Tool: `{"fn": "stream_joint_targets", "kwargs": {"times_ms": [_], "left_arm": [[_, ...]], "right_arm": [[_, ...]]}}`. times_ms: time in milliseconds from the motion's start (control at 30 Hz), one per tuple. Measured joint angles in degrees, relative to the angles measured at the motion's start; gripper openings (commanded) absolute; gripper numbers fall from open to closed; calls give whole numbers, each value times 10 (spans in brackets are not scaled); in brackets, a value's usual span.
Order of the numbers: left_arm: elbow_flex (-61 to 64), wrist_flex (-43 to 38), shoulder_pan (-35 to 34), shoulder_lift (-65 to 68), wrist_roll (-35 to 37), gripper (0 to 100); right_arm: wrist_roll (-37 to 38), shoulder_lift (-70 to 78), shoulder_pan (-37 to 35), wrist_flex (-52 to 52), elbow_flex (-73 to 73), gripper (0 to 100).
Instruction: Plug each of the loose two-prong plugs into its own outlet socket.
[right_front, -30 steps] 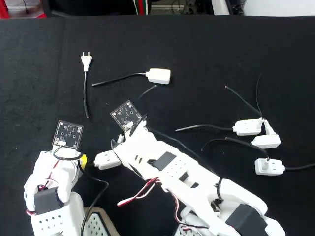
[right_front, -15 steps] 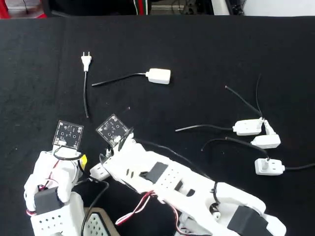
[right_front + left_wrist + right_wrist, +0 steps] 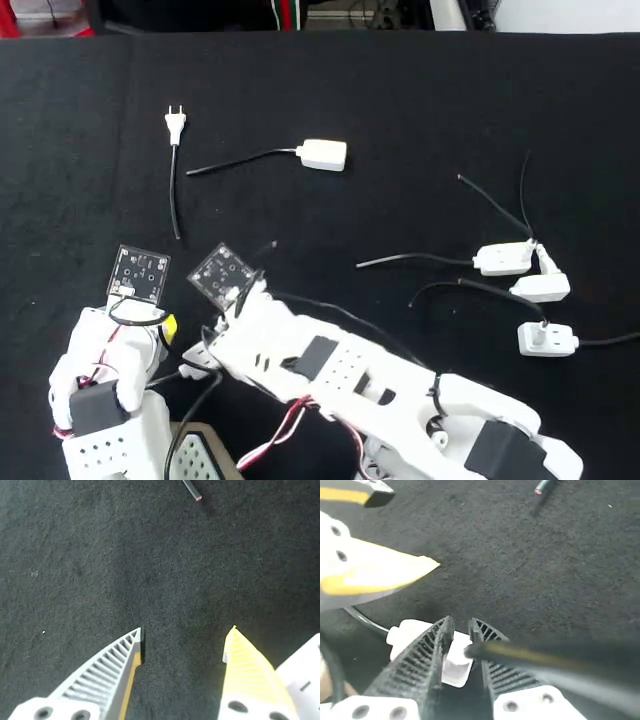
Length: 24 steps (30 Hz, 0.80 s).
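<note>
My right gripper (image 3: pixel 460 622) is shut on a white plug (image 3: pixel 455 664) with a black cable, low over the black table near its front edge. In the high view a white socket peeks out between the two arms. My left gripper (image 3: pixel 186 635) stands open over bare cloth right beside it, nothing between its fingers; its yellow finger (image 3: pixel 375 572) also appears in the right wrist view. A loose two-prong plug (image 3: pixel 175 122) on a black cable lies at the back left. A white socket (image 3: pixel 323 154) with a cable lies to its right.
Three white sockets (image 3: pixel 503 258), (image 3: pixel 541 288), (image 3: pixel 546 339) with cables are clustered at the right. A bare cable end (image 3: pixel 192 490) lies ahead of the left gripper. The table's back edge (image 3: pixel 320 32) borders clutter behind.
My right arm has carried the white plug leftward and toward the front edge, closer to the left gripper. The left arm has kept still.
</note>
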Motion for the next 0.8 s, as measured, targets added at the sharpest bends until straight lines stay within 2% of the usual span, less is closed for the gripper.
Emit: {"fn": "stream_joint_targets", "kwargs": {"times_ms": [167,300,467,800], "left_arm": [[0,0,0,0,0,266],[0,0,0,0,0,266],[0,0,0,0,0,266],[0,0,0,1,-1,266]], "right_arm": [[3,0,-6,7,0,13],[4,0,-8,61,-32,18],[4,0,-12,125,-63,110],[-26,11,-21,147,-62,113]]}}
